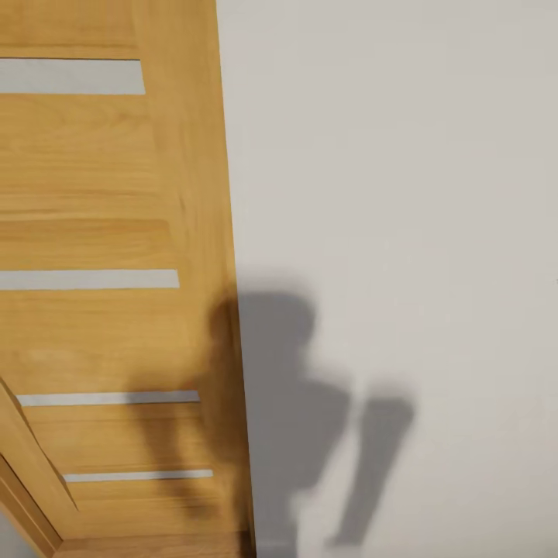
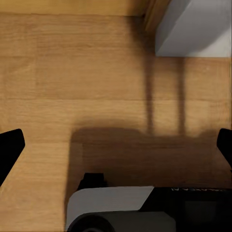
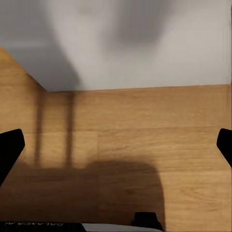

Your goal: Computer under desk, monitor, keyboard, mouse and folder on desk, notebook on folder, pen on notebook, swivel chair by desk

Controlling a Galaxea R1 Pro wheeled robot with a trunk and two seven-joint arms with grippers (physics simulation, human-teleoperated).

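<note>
- Head cam: wooden door [image 1: 101, 310] beside pale wall [image 1: 403, 194]; robot shadow [image 1: 294, 418] across both
- L gripper [image 2: 116, 145] & R gripper [image 3: 116, 145]: jaws spread wide, empty, above wood floor [image 2: 72, 72]

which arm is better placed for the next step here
Neither yet, going by these views. The head view faces a wooden slatted door and white wall. Left gripper and right gripper both hang open over bare wooden floor, so driving comes first.

wall [image 1: 403, 155]: plain white | door [image 1: 101, 325]: light wood (grey slats) | floor [image 2: 72, 72]: wood planks
</note>
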